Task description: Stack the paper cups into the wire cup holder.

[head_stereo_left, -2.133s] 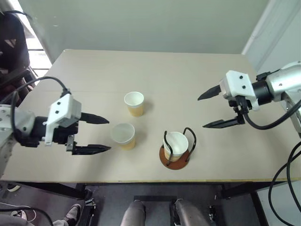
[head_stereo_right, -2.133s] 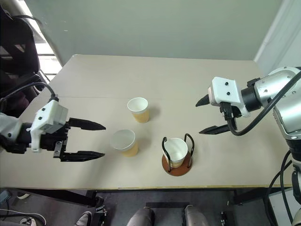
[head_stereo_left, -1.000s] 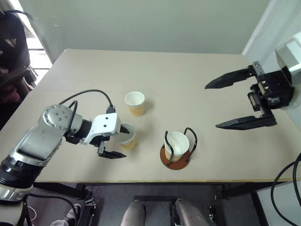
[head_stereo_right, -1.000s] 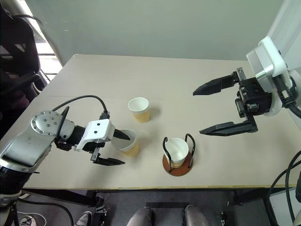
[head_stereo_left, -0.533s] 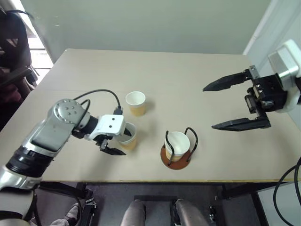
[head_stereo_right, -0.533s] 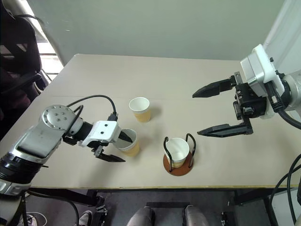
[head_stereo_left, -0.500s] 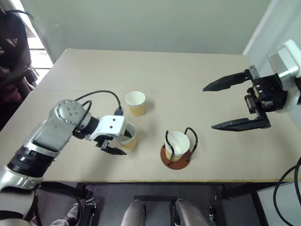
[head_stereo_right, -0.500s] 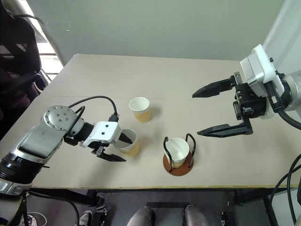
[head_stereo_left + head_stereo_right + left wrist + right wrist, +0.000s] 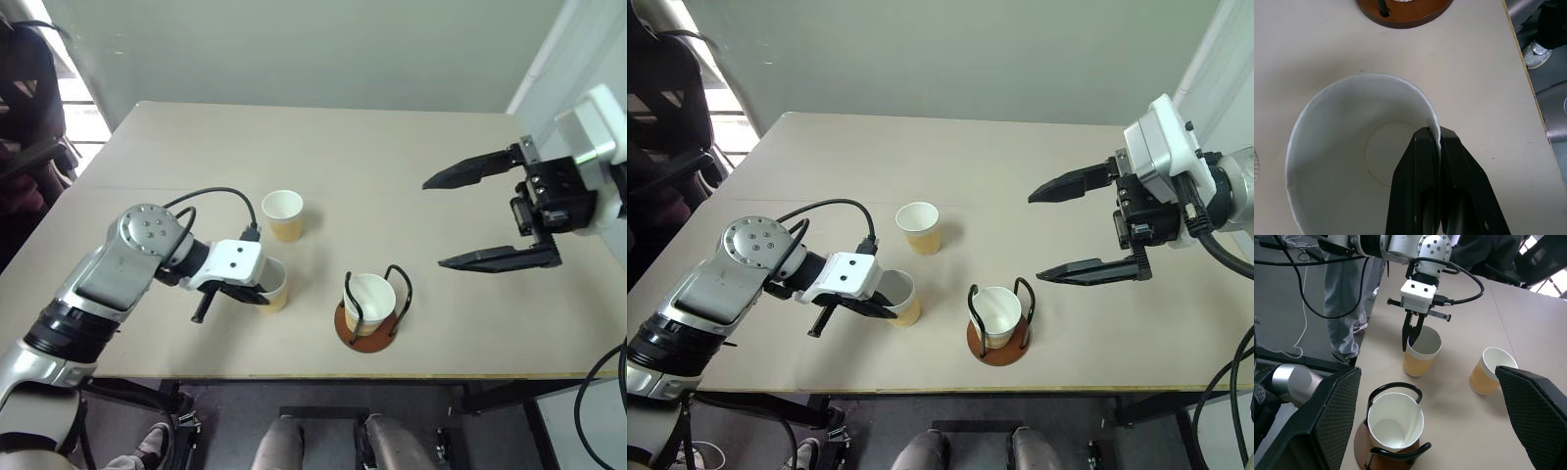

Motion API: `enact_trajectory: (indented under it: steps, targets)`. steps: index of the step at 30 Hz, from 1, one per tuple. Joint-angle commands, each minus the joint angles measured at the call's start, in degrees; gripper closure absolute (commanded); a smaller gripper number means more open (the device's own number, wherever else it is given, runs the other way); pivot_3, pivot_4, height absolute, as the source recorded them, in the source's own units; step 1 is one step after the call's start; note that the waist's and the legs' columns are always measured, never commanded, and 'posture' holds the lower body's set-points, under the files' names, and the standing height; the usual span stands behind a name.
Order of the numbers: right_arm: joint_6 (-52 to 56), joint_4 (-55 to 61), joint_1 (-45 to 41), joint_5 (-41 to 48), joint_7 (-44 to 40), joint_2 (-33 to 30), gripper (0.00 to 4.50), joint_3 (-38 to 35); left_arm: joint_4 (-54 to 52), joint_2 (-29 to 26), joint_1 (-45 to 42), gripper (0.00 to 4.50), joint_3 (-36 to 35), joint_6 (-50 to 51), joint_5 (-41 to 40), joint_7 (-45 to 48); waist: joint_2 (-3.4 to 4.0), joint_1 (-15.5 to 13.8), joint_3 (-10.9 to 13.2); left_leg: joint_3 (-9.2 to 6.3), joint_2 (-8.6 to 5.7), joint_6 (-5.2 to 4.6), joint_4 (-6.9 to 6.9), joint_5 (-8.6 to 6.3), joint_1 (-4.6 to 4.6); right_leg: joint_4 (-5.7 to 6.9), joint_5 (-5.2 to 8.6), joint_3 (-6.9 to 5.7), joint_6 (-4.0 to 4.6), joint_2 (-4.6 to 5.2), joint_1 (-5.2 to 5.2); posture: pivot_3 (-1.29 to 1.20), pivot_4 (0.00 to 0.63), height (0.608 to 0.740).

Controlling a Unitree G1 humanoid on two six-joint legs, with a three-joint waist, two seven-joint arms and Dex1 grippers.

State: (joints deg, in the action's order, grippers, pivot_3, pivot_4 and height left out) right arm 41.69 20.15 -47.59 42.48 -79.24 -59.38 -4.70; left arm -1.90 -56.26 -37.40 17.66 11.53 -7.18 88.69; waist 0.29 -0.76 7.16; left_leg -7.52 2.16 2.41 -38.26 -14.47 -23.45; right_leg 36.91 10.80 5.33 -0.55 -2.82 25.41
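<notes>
Left hand (image 9: 1439,144) pinches the near cup (image 9: 896,297) by one thin rim wall, right hand (image 9: 1085,225) wide and empty; cup may crumple or slip when lifted toward the wire cup holder (image 9: 997,321).

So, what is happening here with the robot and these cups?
The robot is stacking paper cups. One cup already sits in the wire cup holder. The left gripper is shut on the rim of the near cup, which is on the table. A third cup stands farther back. The right gripper hangs open above the table.
</notes>
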Motion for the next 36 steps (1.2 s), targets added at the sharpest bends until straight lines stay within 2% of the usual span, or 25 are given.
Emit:
enact_trajectory:
  steps: [1, 6, 14, 17, 21, 25, 30, 33, 36]
  targets:
    - [-0.6, 0.3, -0.7, -0.6, 0.3, -1.9, 0.00, -0.8, 0.3, 1.5, -4.5, 4.45, -4.8, 2.6, -6.1, 1.7, 0.00, -0.1, 0.0, 0.00, 0.00, 0.00, -0.01, 0.00, -0.01, 0.00, -0.02, 0.00, -0.03, 0.00, 0.00, 0.00, 0.150, 0.740]
    - [-2.3, -1.8, -1.7, -3.2, 1.4, -2.9, 0.00, -0.6, 6.7, 5.6, -18.3, 4.45, -8.5, 6.0, -14.1, 3.6, -0.04, -0.8, 0.0, -0.12, 0.00, -0.02, -0.29, 0.01, -0.21, 0.00, -0.05, -0.11, -0.07, 0.01, 0.03, 0.00, 0.150, 0.740]
    - [-4.9, -3.2, -1.0, -6.1, 2.2, -6.8, 0.00, -2.9, 21.0, 12.5, -39.1, 4.45, -1.1, 0.2, -23.9, 3.8, -0.02, -0.9, 0.0, -0.07, -0.10, -0.39, -0.67, -0.18, -0.48, -0.17, -0.26, 0.05, -0.52, 0.11, 0.05, 0.00, 0.150, 0.740]
    - [-5.8, -4.3, -1.3, -7.7, 3.7, -8.5, 0.00, -3.9, 20.3, 13.2, -40.7, 4.45, 4.0, -0.7, -30.6, 3.8, -0.01, -1.0, 0.0, -0.02, -0.14, -0.50, -0.79, -0.25, -0.62, -0.31, -0.37, 0.14, -0.72, 0.15, 0.07, 0.00, 0.150, 0.740]
    - [-5.6, -3.7, 0.1, -7.0, 2.8, -12.3, 0.00, -7.3, 20.7, 14.7, -42.0, 4.45, 10.9, -3.7, -34.4, 3.8, 0.02, -1.0, 0.0, 0.13, -0.25, -0.57, -0.81, -0.27, -0.63, -0.48, -0.36, 0.59, -1.10, 0.14, 0.06, 0.00, 0.150, 0.740]
    - [0.2, 1.0, 6.9, -0.9, -2.0, -17.2, 0.00, -16.9, 22.1, 16.2, -43.5, 4.45, 15.5, -6.7, -36.2, 3.8, 0.02, -1.5, 0.0, 0.35, -0.38, -0.76, -0.87, -0.38, -0.77, -0.71, -0.31, 0.91, -1.45, 0.10, 0.06, 0.00, 0.150, 0.740]
    - [9.4, 7.3, 20.7, -0.8, -6.1, -20.3, 0.00, -32.3, 23.4, 17.1, -45.5, 4.45, 20.8, -10.2, -39.1, 3.8, 0.04, -2.0, 0.0, 0.55, -0.45, -0.91, -1.18, -0.59, -1.00, -1.00, -0.18, 1.12, -1.79, 0.16, 0.01, 0.00, 0.150, 0.740]
    - [12.5, 10.3, 23.4, 0.5, -4.1, -20.0, 0.00, -36.7, 23.3, 17.2, -46.9, 4.45, 24.5, -12.1, -41.4, 3.8, 0.08, -2.0, 0.1, 0.76, -0.46, -0.91, -1.62, -0.75, -1.07, -0.97, -0.14, 1.21, -1.90, 0.19, 0.01, 0.00, 0.150, 0.740]
    - [14.6, 13.1, 25.1, 1.9, -1.9, -19.4, 0.00, -38.8, 22.2, 17.1, -48.7, 4.45, 29.3, -14.4, -44.0, 3.8, 0.08, -2.0, 0.1, 0.88, -0.43, -1.48, -1.88, -1.15, -1.06, -0.97, -0.18, 1.25, -1.99, 0.23, -0.06, 0.00, 0.150, 0.740]
